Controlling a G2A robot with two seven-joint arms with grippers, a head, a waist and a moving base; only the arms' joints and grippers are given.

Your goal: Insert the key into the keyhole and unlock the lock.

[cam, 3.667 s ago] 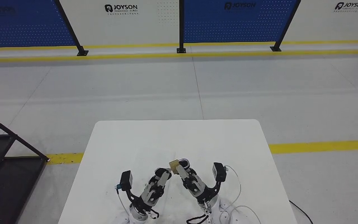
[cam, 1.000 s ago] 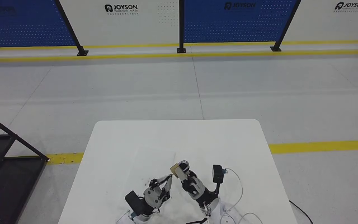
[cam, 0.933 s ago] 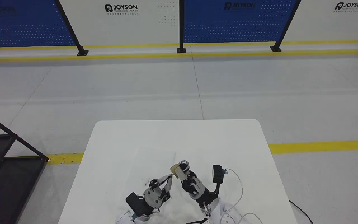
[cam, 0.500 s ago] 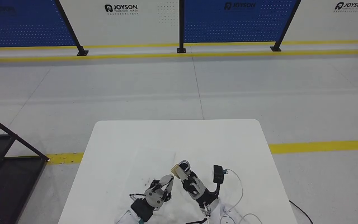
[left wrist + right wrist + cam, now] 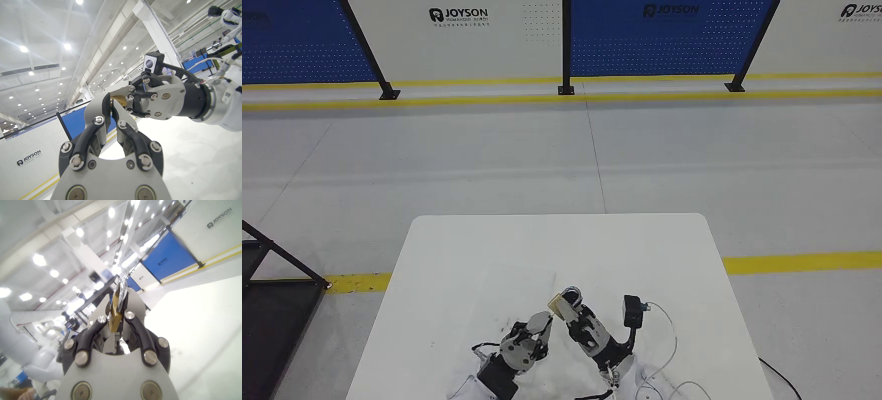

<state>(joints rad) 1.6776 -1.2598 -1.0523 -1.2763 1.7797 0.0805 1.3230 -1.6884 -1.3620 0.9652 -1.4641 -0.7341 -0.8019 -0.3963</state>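
Observation:
A brass padlock with a silver shackle is held above the near part of the white table. My right gripper is shut on its body, seen edge-on in the right wrist view. My left gripper comes from the left, and its fingertips meet the lock's lower end. In the left wrist view the left gripper is pressed shut right against the padlock. The key is hidden between the dark pads. The right gripper faces it from the other side.
A thin white cable loops on the table beside the right arm. Beyond the table's far edge lies open floor with yellow lines and blue barrier panels. A dark stand is at the left.
The left wrist has rolled: its camera mount swung from the arm's left side round to the near side. The fingertips stayed at the lock. The right gripper and padlock barely shifted.

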